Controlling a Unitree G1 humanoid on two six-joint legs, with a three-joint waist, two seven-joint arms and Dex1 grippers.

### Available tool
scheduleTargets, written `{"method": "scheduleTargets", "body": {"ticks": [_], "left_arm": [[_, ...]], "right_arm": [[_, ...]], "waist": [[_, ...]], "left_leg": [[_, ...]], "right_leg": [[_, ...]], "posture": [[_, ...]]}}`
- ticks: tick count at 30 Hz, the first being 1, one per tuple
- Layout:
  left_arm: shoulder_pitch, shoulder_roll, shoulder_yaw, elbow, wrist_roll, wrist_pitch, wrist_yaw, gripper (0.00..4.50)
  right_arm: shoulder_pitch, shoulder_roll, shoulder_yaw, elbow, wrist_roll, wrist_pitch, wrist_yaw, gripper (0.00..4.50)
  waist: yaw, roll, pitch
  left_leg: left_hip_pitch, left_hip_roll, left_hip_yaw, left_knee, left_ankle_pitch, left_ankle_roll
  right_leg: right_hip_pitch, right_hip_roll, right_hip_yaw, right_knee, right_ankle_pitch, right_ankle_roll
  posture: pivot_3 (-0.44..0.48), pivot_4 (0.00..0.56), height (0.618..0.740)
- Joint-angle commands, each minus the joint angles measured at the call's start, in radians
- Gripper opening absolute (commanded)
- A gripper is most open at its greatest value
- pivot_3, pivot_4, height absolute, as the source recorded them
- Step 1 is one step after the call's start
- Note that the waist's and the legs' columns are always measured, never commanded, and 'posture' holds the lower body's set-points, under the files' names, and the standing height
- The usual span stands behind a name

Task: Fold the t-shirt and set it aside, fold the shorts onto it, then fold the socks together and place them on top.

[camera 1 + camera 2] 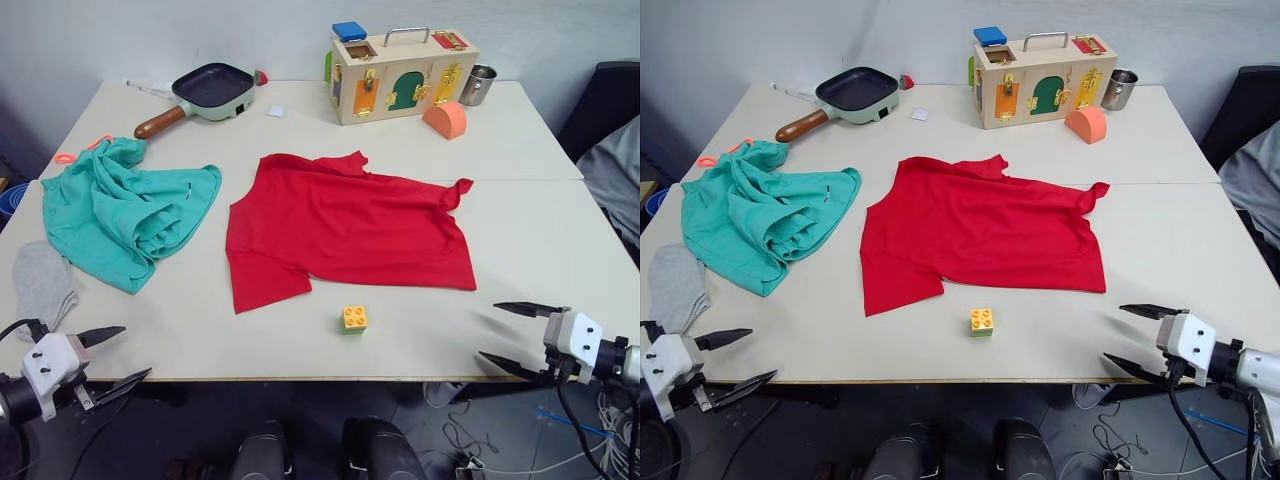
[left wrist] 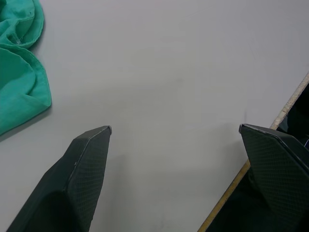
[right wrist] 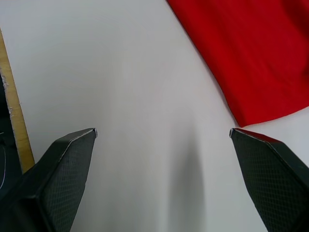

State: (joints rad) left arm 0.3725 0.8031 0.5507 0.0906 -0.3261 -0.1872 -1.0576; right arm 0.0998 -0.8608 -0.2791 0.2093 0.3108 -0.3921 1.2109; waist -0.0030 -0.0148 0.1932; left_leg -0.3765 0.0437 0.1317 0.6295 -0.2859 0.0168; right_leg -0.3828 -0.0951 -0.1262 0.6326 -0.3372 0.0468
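T-shirt [image 1: 345, 232] mid-table, soft, floppy; best pinched at near-edge hem corners. Left gripper [image 1: 108, 358] & right gripper [image 1: 512, 336] both spread, empty.

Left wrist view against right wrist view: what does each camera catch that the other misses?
The left wrist view alone catches an edge of the teal-green shorts, lying crumpled off to one side of the open left pincer. The right wrist view alone catches a corner of the red t-shirt, lying flat ahead of the open right pincer. Both share the pale table with its wooden edge, and two spread black fingers holding nothing.
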Motion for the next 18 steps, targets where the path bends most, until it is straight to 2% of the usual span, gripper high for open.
{"method": "scheduleTargets", "body": {"ticks": [1,11,13,15,18], "left_arm": [[0.021,-0.002,0.03,-0.028,-0.036,0.017,0.0,4.45],[0.06,-0.018,0.046,-0.103,-0.124,0.114,-0.01,4.45],[0.063,-0.023,0.046,-0.133,-0.151,0.157,-0.005,4.45],[0.068,-0.038,0.052,-0.218,-0.256,0.237,-0.021,4.45],[0.063,-0.062,0.02,-0.326,-0.319,0.308,-0.01,4.45]], "right_arm": [[-0.008,-0.002,0.001,-0.007,0.016,-0.002,0.006,4.5],[-0.076,0.022,0.051,0.005,0.03,0.014,0.022,4.5],[-0.088,0.015,0.08,-0.037,0.048,0.066,0.048,4.5],[-0.121,0.026,0.12,-0.121,0.075,0.126,0.055,4.5],[-0.194,0.057,0.19,-0.216,0.09,0.221,0.036,4.5]], "waist": [[0.0,0.0,0.0],[-0.001,0.0,0.0],[-0.002,0.0,0.0],[-0.003,0.0,0.0],[-0.005,0.0,0.0]], "left_leg": [[0.0,0.0,0.0,0.0,0.0,0.0],[0.001,0.001,0.001,0.0,0.0,0.0],[0.001,0.001,0.001,0.001,0.0,0.0],[0.001,0.001,0.001,0.001,0.0,0.0],[0.001,0.002,0.001,0.002,0.0,0.0]], "right_leg": [[0.0,0.0,0.0,0.0,0.0,0.0],[0.0,0.0,0.0,0.001,0.0,0.0],[0.0,0.0,0.0,0.002,0.0,0.0],[0.0,0.0,0.0,0.003,0.0,0.0],[0.0,0.0,0.0,0.004,0.0,0.0]], "posture": [[0.0,0.15,0.74],[0.0,0.15,0.74],[0.0,0.15,0.74],[0.0,0.15,0.74],[0.0,0.15,0.74]]}}
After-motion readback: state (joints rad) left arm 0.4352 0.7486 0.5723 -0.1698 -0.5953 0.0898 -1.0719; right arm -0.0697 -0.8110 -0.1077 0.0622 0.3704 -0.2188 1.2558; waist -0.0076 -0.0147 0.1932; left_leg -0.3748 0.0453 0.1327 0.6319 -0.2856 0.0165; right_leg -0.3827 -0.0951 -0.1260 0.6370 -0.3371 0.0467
